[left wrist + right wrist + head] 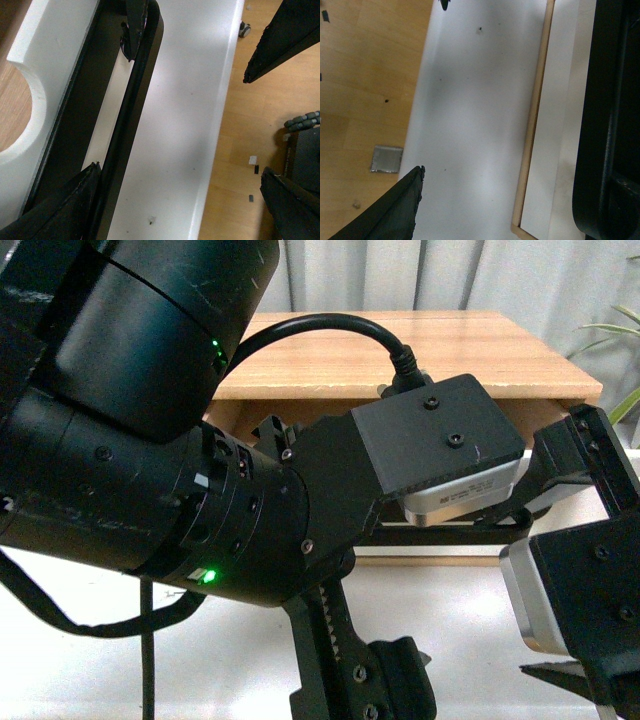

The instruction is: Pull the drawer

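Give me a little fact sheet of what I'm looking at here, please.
Furniture: wooden tabletop above a white drawer
Handle: long black bar handle
Notch: semicircular notch in the drawer's top edge
Left gripper: open, one finger apparently tucked behind the bar
Right gripper: open, one finger apparently behind the bar too
How far drawer is out: cannot tell
Background: grey curtain, plant

Bulky black left arm (150,490) reaches forward, its black two-finger left gripper (114,111) gaping wide; black right gripper (433,89) likewise spread.
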Robot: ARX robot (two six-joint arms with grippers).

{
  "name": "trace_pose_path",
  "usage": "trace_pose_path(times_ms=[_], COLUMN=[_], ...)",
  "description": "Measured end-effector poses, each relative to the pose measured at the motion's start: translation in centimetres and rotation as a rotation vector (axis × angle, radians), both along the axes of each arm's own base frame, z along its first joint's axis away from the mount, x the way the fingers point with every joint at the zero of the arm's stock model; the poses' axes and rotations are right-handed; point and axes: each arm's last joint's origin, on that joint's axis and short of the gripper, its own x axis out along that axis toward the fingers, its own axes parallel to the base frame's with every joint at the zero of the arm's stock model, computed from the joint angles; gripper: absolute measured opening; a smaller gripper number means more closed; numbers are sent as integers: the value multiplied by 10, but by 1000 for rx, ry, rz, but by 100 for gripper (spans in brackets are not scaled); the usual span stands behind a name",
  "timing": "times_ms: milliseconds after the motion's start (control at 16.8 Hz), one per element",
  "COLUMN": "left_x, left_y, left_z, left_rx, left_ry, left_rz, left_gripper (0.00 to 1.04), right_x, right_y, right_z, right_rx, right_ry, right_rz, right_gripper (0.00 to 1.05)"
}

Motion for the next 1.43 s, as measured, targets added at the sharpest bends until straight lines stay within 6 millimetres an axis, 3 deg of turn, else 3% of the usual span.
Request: trace_pose_path(times_ms=[416,654,832,1070,1189,1427], left_x=[-20,-22,-25,-25,-17,17], left_y=[4,12,21,32,46,111], left_z=[-1,23,45,58,71,84], left_rx=[-21,-111,-211,-308,-411,-593], left_ry=[18,-1,-2,6,-30,-83], left_rz=[-1,32,56,96,165,639], left_gripper=[98,98,98,98,98,98], right_x=[-21,-27,-25,-21,-15,9], right_y=[1,0,-5,-14,-23,-58], right_z=[3,11,34,60,77,98], right_rx=[6,31,70,160,272,502], right_ry=[54,87,31,20,5,-94], right_rz=[-3,-29,-48,-88,-139,-442], right_gripper=[98,98,98,98,98,98])
